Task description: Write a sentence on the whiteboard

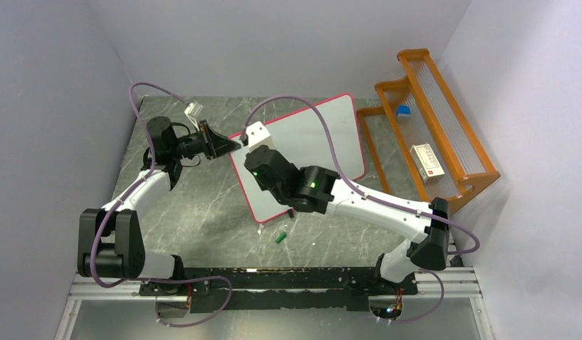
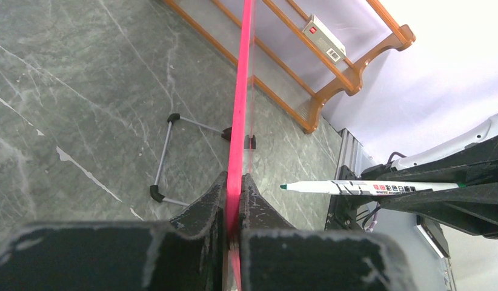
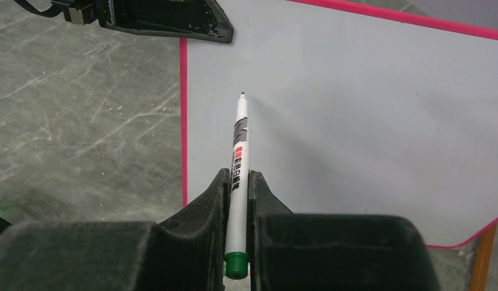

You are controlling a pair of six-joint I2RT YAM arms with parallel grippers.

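Observation:
The whiteboard [image 1: 323, 131] stands tilted on the table, white with a pink-red frame; its face [image 3: 355, 121] is blank, no green words show on it. My left gripper [image 1: 235, 145] is shut on the board's left edge [image 2: 237, 151], seen edge-on in the left wrist view. My right gripper [image 3: 237, 182] is shut on a white marker [image 3: 239, 157] with a green end, uncapped. Its tip [image 3: 242, 95] is just off the board's face near the upper left corner. The marker also shows in the left wrist view [image 2: 368, 187], tip apart from the board.
A green marker cap [image 1: 280, 237] lies on the table in front of the board. An orange wooden rack [image 1: 430, 134] stands at the right with a white box [image 1: 425, 160] and a blue item [image 1: 403, 111]. The board's wire stand [image 2: 168, 154] is behind it.

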